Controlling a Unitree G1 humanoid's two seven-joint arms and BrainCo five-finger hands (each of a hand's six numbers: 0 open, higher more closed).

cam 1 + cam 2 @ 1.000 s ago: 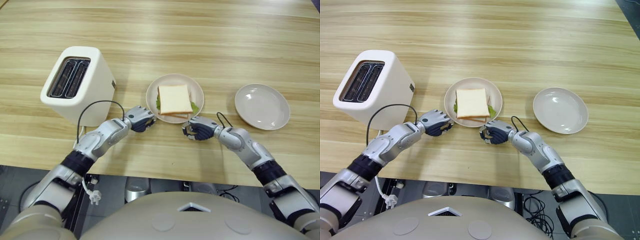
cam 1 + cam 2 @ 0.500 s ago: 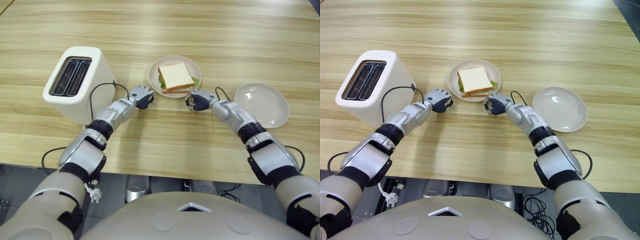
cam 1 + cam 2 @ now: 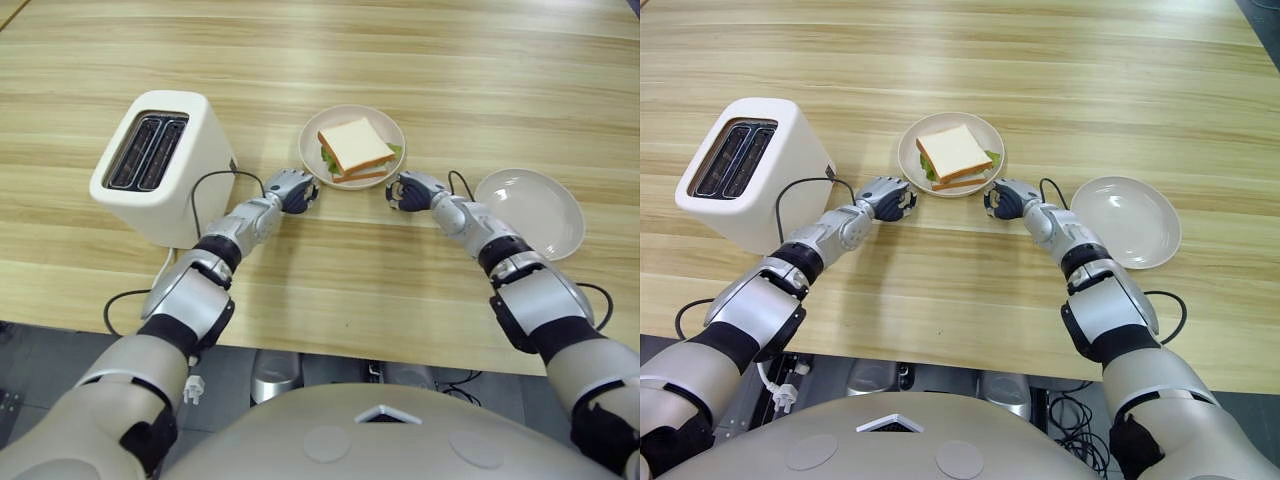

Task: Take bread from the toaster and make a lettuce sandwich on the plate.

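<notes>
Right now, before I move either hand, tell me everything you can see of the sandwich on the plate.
The sandwich is two square slices of pale white bread with tan crusts, stacked flat and slightly offset. Green lettuce peeks out between them at the left and right edges. It lies turned a little askew in the middle of the round beige plate and touches nothing else. The left hand and right hand sit by the plate's near rim, clear of the sandwich.
</notes>
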